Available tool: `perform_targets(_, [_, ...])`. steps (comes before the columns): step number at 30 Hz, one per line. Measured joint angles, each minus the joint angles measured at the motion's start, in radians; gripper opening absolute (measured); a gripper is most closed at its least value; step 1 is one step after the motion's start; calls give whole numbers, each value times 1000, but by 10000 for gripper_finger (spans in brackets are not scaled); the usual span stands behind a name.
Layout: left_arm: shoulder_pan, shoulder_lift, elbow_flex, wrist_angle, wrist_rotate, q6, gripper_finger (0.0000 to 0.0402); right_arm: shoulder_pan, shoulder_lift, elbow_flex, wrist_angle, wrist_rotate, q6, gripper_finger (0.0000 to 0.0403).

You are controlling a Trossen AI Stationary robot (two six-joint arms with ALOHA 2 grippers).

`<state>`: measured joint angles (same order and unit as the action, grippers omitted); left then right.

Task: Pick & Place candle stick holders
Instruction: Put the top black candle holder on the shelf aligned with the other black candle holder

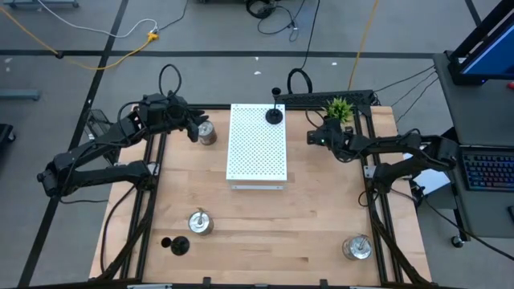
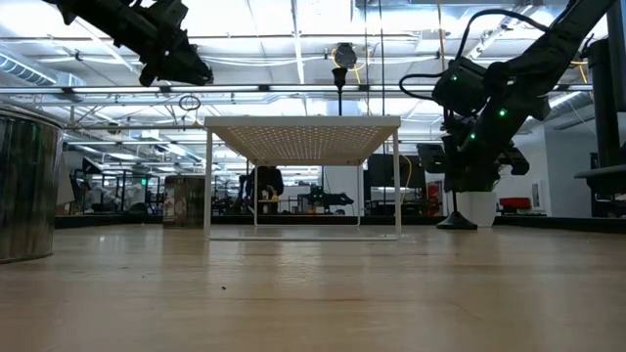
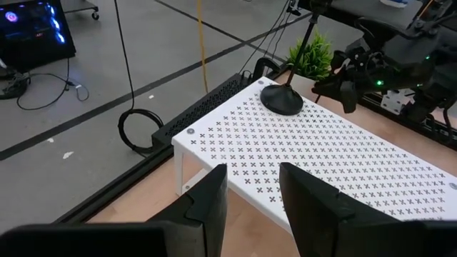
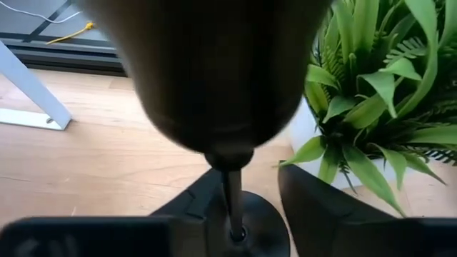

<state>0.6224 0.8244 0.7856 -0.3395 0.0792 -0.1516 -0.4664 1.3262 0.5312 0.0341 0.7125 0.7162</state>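
White cross-perforated board (image 1: 257, 143), black holder (image 1: 275, 115), green plant (image 1: 338, 107), silver holders (image 1: 199, 222).

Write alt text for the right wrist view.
The right gripper straddles the thin stem of a black candle holder, whose blurred top fills the foreground. A green potted plant stands close beside it on the wooden table.

The floor (image 1: 217, 32) around the table is grey, with dark tape lines and a yellow cable (image 1: 96, 58) lying across it. On the right stands a desk (image 1: 482, 144) with a keyboard (image 1: 488, 170). In the low view, long ceiling lights (image 2: 293, 29) shine above metal beams.
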Motion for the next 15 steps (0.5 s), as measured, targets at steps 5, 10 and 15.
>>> perform_targets(5, [0, 0, 0, 0, 0, 0, 133, 0, 0, 0, 0, -2, -3, 34])
perform_targets(10, [0, 0, 0, 0, 0, 9, 133, 0, 0, 0, 0, -2, -19, 12])
perform_targets(15, [0, 0, 0, 0, 0, 10, 134, 0, 0, 0, 1, -3, -6, 7])
